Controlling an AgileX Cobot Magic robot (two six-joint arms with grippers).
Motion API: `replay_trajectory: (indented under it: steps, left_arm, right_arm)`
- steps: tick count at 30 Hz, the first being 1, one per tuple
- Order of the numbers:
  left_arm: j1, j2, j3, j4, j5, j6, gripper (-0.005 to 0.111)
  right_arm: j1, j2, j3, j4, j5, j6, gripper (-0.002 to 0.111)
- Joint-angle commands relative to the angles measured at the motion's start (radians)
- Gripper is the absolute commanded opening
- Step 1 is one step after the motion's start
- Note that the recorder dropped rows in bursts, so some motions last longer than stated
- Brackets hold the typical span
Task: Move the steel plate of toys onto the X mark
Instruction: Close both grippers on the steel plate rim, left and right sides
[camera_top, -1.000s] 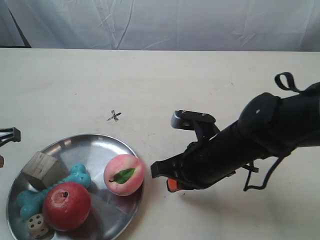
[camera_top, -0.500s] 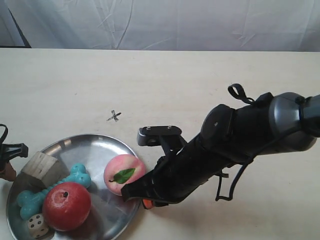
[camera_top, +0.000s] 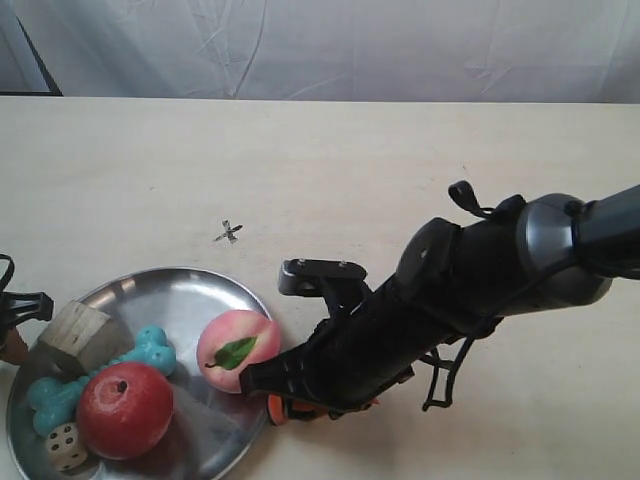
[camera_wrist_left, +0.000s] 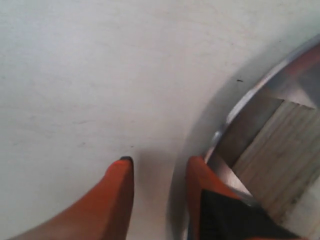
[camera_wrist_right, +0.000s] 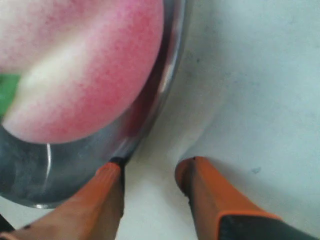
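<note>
The steel plate (camera_top: 215, 278) sits at the lower left of the exterior view on the pale table (camera_top: 420, 160). It is loaded with its toys: a red apple (camera_top: 125, 410), a pink peach (camera_top: 238, 352) against the rim nearest the black arm (camera_top: 480, 280), a turquoise bone (camera_top: 150, 352), a wooden cube (camera_top: 75, 335) and a white die (camera_top: 62, 446). The X mark (camera_top: 228, 232) lies above the plate in the frame, near it but clear of the rim, and uncovered.

The right gripper (camera_wrist_right: 150, 165) is at the plate's edge beside the peach. Its orange fingers (camera_wrist_right: 200, 192) are parted, with only bare table showing in the gap. One fingertip is at the rim and the other is out on the table, and it holds nothing.

At the plate's opposite side, by the cube, the left gripper (camera_wrist_left: 161, 161) is likewise spread. One finger is at the rim and one on the tabletop outside, gripping nothing that I can see. A white cloth (camera_top: 300, 50) hangs behind the table.
</note>
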Motion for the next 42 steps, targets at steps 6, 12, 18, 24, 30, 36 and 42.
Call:
replay_trajectory:
  steps: [6, 12, 18, 24, 30, 36, 42]
  left_arm:
    - [-0.001, 0.016, 0.019, -0.021, -0.004, 0.002, 0.035]
    - [-0.003, 0.061, 0.019, -0.037, 0.009, 0.002, 0.035]
    - [-0.003, 0.109, 0.019, -0.1, 0.038, 0.002, 0.035]
    - [-0.003, 0.109, 0.019, -0.253, 0.066, 0.145, 0.035]
    - [-0.003, 0.109, 0.019, -0.253, 0.072, 0.155, 0.035]
    - [-0.003, 0.107, 0.017, -0.253, 0.068, 0.155, 0.035]
    - [-0.003, 0.107, 0.017, -0.253, 0.069, 0.155, 0.035]
  right_arm:
    - [0.0, 0.002, -0.004, 0.091, -0.02, -0.005, 0.042]
    - [0.0, 0.002, -0.004, 0.137, -0.061, -0.006, 0.042]
    - [0.0, 0.002, -0.004, 0.139, -0.058, -0.006, 0.042]
    - [0.0, 0.002, -0.004, 0.124, -0.074, -0.006, 0.042]
    - [0.0, 0.002, -0.004, 0.103, -0.081, -0.006, 0.042]
    - [0.0, 0.002, -0.004, 0.068, -0.093, -0.006, 0.042]
    - [0.0, 0.002, -0.004, 0.061, -0.097, -0.006, 0.035]
